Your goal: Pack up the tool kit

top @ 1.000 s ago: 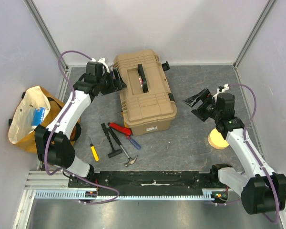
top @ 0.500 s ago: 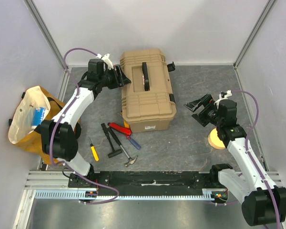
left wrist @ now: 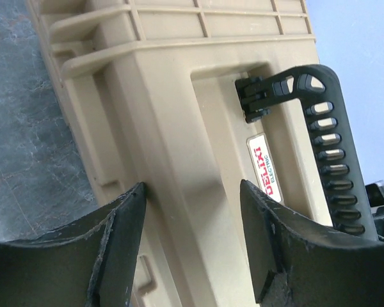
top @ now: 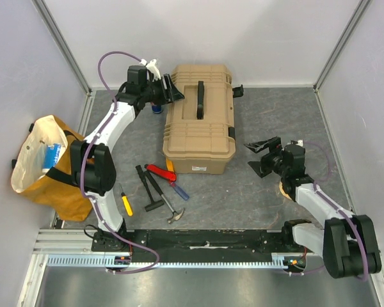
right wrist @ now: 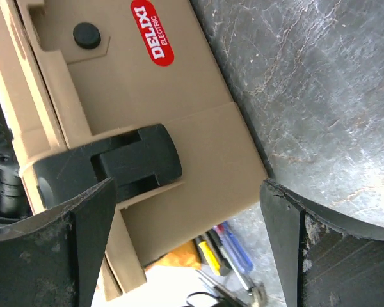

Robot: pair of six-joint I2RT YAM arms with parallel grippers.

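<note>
Since the earlier frames the tan plastic toolbox (top: 198, 118) has swung round until it sits square to me. It lies lid shut at the back of the grey worktop (top: 269, 115). My left arm (top: 118, 121) has stretched farther back alongside it. My right arm (top: 307, 192) has dropped lower and nearer, and now covers most of the round tan disc (top: 283, 187).

The left jaws are part open at the box's far left edge, with its ridge between them; I cannot tell whether they touch it. The right jaws are spread wide just off its right side, gripping nothing.

In front of the box lie red-handled pliers (top: 159, 171), a blue-handled screwdriver (top: 180, 190), a steel-headed hammer (top: 170, 209), a black-handled tool (top: 147, 187) and a yellow-handled screwdriver (top: 126, 204), all outside it. A cream and yellow bag (top: 38, 160) sits far left.

The left wrist view gives me the ribbed black carry handle (left wrist: 320, 141) close up. The right wrist view shows the black side latch (right wrist: 115, 166) folded flat against the box.
</note>
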